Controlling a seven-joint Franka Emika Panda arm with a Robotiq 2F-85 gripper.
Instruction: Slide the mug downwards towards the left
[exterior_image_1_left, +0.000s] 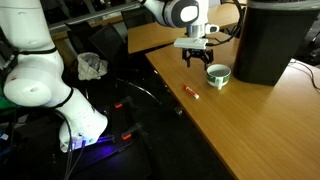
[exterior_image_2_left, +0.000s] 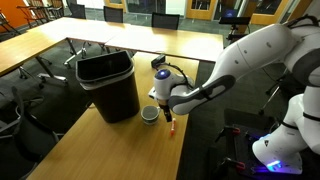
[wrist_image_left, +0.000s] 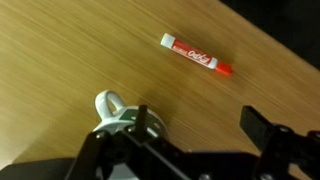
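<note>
Pale green mug (exterior_image_1_left: 218, 74) sits just beside the box (exterior_image_1_left: 270, 40), claw (exterior_image_1_left: 197, 62) spread wide and empty on the mug's side away from the box (touching? can't tell). Pen (exterior_image_1_left: 191, 92) lies farther from the box, probably in the slide's path.

Wood-top table (exterior_image_1_left: 250, 130) up front, warm brown, grain clear in the wrist view. More tables (exterior_image_2_left: 60, 40) of the same kind behind it, set around a dark gap. Dark chairs (exterior_image_2_left: 140, 8) line the far side, with another chair (exterior_image_2_left: 25, 100) down in the gap. A black bin (exterior_image_2_left: 110, 85) stands on the near table. The floor (exterior_image_1_left: 150, 150) is dark, with cables (exterior_image_1_left: 140, 95) across it. Blue-violet glow (exterior_image_2_left: 262, 160) low by the floor. Soft glare on the far tabletops.
</note>
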